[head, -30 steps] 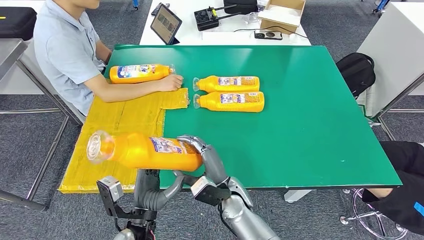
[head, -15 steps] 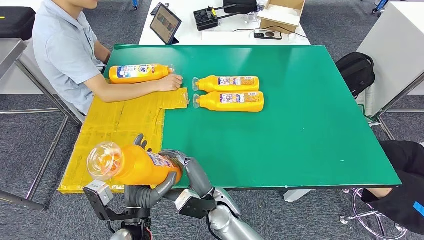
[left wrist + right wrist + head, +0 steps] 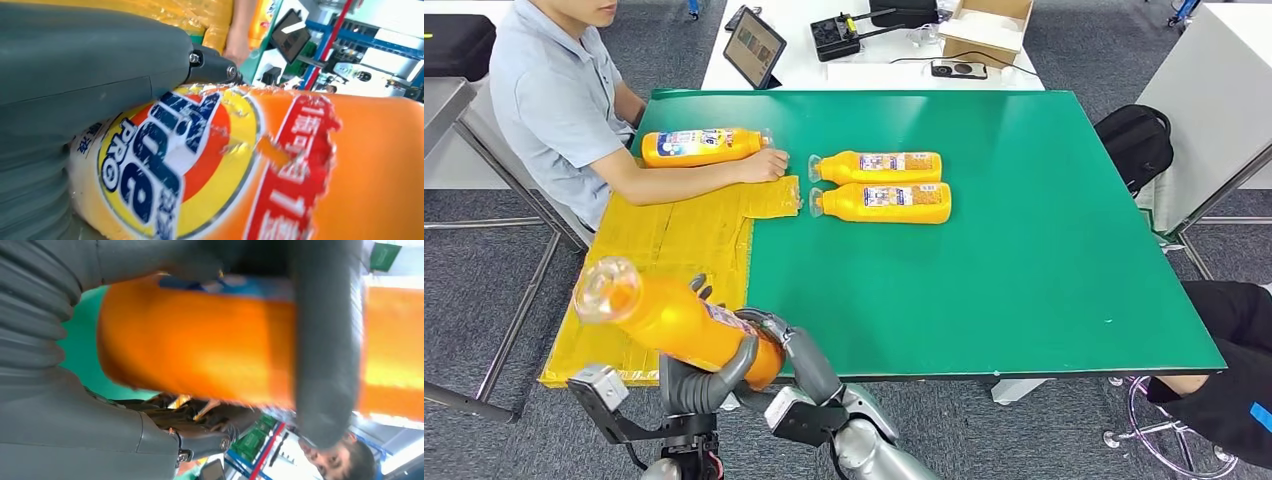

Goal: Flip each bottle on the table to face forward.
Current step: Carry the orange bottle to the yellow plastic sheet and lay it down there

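Note:
An orange bottle with a blue and yellow label is held in the air over the table's near left corner, its clear cap end tilted up and to the left. My left hand grips it from below, and my right hand has opened around its base end. The left wrist view has the label close up under the thumb. In the right wrist view a dark finger crosses the orange body. Two more bottles lie side by side on the green table, caps to the left.
A seated person at the left rests a hand on the table beside a third bottle. A yellow mat covers the table's left part. A black bag and a stool stand to the right.
The held bottle has stayed at about the same height, and its cap end still points left but is tilted a little more up. My left hand now grips it from below.

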`<state>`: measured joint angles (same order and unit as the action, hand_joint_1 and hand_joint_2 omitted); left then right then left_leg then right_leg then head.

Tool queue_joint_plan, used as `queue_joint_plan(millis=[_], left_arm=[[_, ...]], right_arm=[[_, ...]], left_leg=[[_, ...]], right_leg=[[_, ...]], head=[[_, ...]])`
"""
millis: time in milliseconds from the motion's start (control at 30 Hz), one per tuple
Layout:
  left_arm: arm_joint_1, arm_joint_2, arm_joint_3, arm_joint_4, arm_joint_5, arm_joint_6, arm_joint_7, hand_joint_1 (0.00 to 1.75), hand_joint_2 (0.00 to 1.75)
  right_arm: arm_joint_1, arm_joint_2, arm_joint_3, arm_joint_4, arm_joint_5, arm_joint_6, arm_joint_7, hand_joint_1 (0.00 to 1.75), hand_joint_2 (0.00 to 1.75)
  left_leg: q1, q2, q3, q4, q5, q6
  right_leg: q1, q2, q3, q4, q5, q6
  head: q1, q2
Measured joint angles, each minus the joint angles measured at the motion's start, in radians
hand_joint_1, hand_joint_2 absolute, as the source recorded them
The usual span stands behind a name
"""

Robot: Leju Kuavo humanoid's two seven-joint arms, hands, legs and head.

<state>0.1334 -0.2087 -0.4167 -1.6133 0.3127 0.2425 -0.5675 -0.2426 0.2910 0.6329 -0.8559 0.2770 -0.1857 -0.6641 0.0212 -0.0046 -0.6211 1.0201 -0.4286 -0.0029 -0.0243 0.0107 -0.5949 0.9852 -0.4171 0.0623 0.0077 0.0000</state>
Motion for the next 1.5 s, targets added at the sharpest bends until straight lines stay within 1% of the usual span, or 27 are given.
queue_joint_plan(millis=[167,300,400,533,600,667,767,867,933,967,1033,1100,1167,1233,1333,1433,1500], left_arm=[[-0.009,0.003,0.022,-0.002,0.077,-0.098,0.061,1.75,1.75],[-0.018,0.025,0.045,-0.002,0.088,-0.195,0.107,1.75,1.75],[-0.017,0.055,0.088,-0.001,0.053,-0.226,0.120,1.75,1.75],[-0.001,0.097,0.180,-0.001,-0.029,-0.228,0.122,1.75,1.75],[0.011,0.109,0.219,-0.002,-0.118,-0.190,0.114,1.75,1.75],[0.022,0.120,0.257,-0.005,-0.243,-0.115,0.103,1.75,1.75],[0.027,0.131,0.311,-0.008,-0.455,0.016,0.102,1.75,1.75],[0.013,0.141,0.350,-0.004,-0.734,0.171,0.124,1.75,1.75],[-0.006,0.149,0.368,0.005,-0.870,0.239,0.139,1.75,1.75],[-0.016,0.154,0.375,0.010,-0.908,0.256,0.145,1.75,1.75],[-0.039,0.164,0.384,0.028,-0.987,0.279,0.164,1.75,1.75],[-0.078,0.178,0.385,0.067,-1.105,0.290,0.188,1.75,1.75],[-0.133,0.191,0.376,0.126,-1.193,0.272,0.208,1.75,1.75],[-0.195,0.197,0.357,0.194,-1.237,0.231,0.225,1.75,1.75],[-0.277,0.201,0.306,0.298,-1.308,0.194,0.241,1.75,1.75],[-0.330,0.203,0.260,0.374,-1.334,0.164,0.244,1.75,1.75],[-0.365,0.204,0.230,0.426,-1.337,0.096,0.244,1.75,1.75]], right_arm=[[0.024,-0.010,0.008,0.002,-0.001,-0.010,0.000,0.00,0.00],[0.063,-0.028,0.009,-0.046,-0.023,-0.058,0.000,0.00,0.00],[0.127,-0.069,-0.004,-0.131,-0.031,-0.126,0.000,0.00,0.00],[0.227,-0.146,-0.046,-0.276,-0.038,-0.252,0.000,0.00,0.00],[0.271,-0.174,-0.074,-0.345,-0.054,-0.290,0.000,0.00,0.00],[0.317,-0.193,-0.107,-0.412,-0.057,-0.311,0.000,0.00,0.00],[0.381,-0.210,-0.159,-0.500,-0.033,-0.323,0.000,0.00,0.00],[0.427,-0.214,-0.205,-0.574,-0.008,-0.324,0.000,0.00,0.00],[0.445,-0.215,-0.229,-0.611,-0.003,-0.324,0.000,0.00,0.00],[0.451,-0.215,-0.237,-0.626,-0.002,-0.323,0.000,0.00,0.00],[0.457,-0.214,-0.251,-0.646,-0.007,-0.310,0.000,0.00,0.00],[0.454,-0.213,-0.259,-0.654,-0.016,-0.281,0.000,0.00,0.00],[0.445,-0.208,-0.261,-0.654,-0.025,-0.248,0.000,0.00,0.00],[0.436,-0.203,-0.261,-0.651,-0.035,-0.220,0.000,0.00,0.00],[0.422,-0.198,-0.261,-0.641,-0.044,-0.189,0.000,0.00,0.00],[0.414,-0.195,-0.261,-0.632,-0.050,-0.175,0.000,0.00,0.00],[0.409,-0.195,-0.261,-0.625,-0.054,-0.162,0.000,0.00,0.00]], left_leg=[[0.000,0.000,0.000,0.000,0.000,0.000],[0.000,0.000,0.000,0.000,0.000,0.000],[0.000,0.000,0.000,0.000,0.000,0.000],[0.000,-0.001,-0.001,0.000,0.000,0.000],[0.000,-0.001,-0.001,0.000,-0.001,0.000],[0.000,-0.001,-0.001,0.000,-0.001,0.000],[0.000,-0.001,-0.001,0.000,-0.001,0.000],[0.000,-0.001,-0.001,0.000,-0.001,0.000],[0.000,-0.001,-0.001,0.000,0.000,0.000],[0.000,-0.001,-0.001,0.000,0.000,0.000],[0.000,-0.001,0.000,0.000,0.000,0.000],[0.000,-0.001,0.000,0.000,0.001,0.000],[0.000,-0.002,0.000,0.000,0.001,0.000],[0.000,-0.002,0.000,0.000,0.002,0.001],[0.000,-0.003,0.000,0.000,0.003,0.001],[0.000,-0.002,0.000,0.000,0.003,0.001],[0.000,-0.002,0.000,0.000,0.003,0.001]], right_leg=[[0.000,0.000,0.000,0.000,0.000,0.000],[0.000,0.000,0.000,0.000,0.000,0.000],[0.000,0.000,0.001,0.000,0.000,0.000],[0.000,0.000,0.000,0.000,0.000,0.000],[0.000,0.000,0.000,0.000,0.000,0.000],[0.000,0.000,0.000,0.000,0.000,0.000],[0.000,0.000,0.000,0.000,0.000,0.000],[0.000,0.000,0.000,0.000,0.000,0.000],[0.000,0.000,0.000,0.000,0.000,0.000],[0.000,0.000,0.000,0.000,0.000,0.000],[0.000,0.000,0.001,0.000,0.000,0.000],[0.000,-0.001,0.001,0.000,0.000,0.000],[0.000,-0.001,0.001,0.000,0.000,0.000],[0.000,-0.001,0.002,0.000,0.000,0.000],[0.000,-0.002,0.003,0.000,0.001,-0.001],[0.000,-0.001,0.002,0.000,0.002,-0.002],[0.000,-0.001,0.001,0.000,0.002,-0.002]], head=[[0.000,0.000],[0.000,0.000],[0.000,0.000],[0.000,0.000],[0.000,0.000],[0.000,0.000],[0.000,0.000],[0.000,0.000],[0.000,0.000],[0.000,0.000],[0.000,0.000],[0.000,0.000],[0.000,0.000],[0.000,0.000],[0.000,0.000],[0.000,0.000],[0.000,0.000]])
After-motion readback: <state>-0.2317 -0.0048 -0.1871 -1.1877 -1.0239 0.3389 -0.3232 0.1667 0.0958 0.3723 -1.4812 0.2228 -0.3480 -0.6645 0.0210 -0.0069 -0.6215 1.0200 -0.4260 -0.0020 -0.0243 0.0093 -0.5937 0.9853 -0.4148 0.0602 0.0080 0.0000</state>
